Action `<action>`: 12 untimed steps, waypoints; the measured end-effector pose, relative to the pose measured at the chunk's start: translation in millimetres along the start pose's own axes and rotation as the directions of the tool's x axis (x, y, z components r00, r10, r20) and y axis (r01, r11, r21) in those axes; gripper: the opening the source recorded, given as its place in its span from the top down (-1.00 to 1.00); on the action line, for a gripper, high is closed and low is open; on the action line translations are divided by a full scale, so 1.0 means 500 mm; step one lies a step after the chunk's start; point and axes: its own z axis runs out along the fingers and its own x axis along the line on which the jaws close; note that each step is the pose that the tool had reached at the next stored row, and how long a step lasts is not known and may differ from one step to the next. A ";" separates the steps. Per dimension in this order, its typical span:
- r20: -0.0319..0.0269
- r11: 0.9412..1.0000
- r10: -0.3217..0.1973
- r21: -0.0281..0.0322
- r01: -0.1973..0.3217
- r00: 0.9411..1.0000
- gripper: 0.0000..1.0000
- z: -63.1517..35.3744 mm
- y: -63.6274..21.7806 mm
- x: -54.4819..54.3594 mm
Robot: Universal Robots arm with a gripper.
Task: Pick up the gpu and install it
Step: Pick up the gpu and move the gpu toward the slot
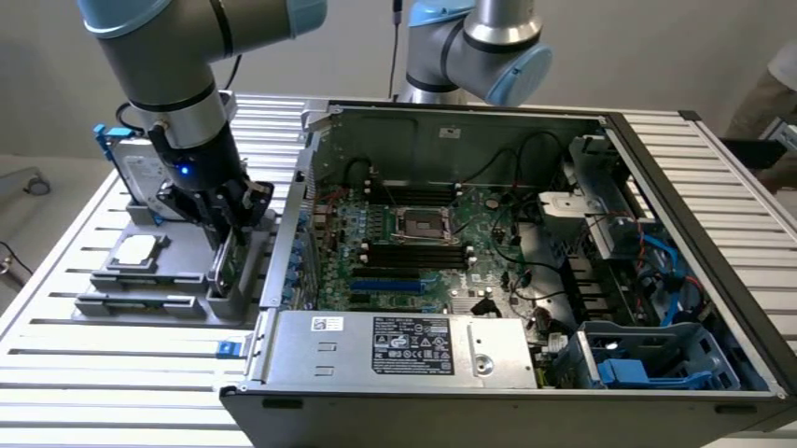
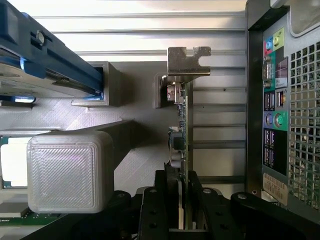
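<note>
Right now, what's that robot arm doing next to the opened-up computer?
The robot arm has lowered its end effector onto the gpu, a thin green card standing on edge in a gray holder beside the open computer case. The card is in line with the middle of the end effector. It sits in its holder, not yet lifted or fitted into the computer.

Wall (image 1: 648,47): plain and pale, seen behind the scene.
Table (image 1: 125,373): built of ribbed aluminium slats (silver-grey), lit evenly.
Floor (image 1: 19,224): glimpsed pale at the exterior view's left, where a small caster (image 1: 37,186) was seen.
</note>
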 end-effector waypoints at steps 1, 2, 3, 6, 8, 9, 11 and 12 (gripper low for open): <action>0.000 1.000 0.000 0.000 0.000 1.000 0.43 0.000 0.000 0.000; 0.000 1.000 0.000 0.000 0.000 1.000 0.43 0.000 0.000 0.000; 0.000 1.000 0.000 0.000 0.000 1.000 0.43 0.000 0.000 0.000; 0.000 1.000 0.000 0.000 0.000 1.000 0.43 0.000 0.000 -0.001; 0.000 1.000 0.000 0.000 0.000 1.000 0.43 -0.001 0.000 -0.002; 0.000 1.000 0.000 0.000 0.000 1.000 0.43 -0.001 0.000 -0.002; 0.000 1.000 0.000 0.000 0.000 1.000 0.43 -0.001 0.000 -0.002; 0.000 1.000 0.000 0.000 0.000 1.000 0.43 -0.001 0.000 -0.002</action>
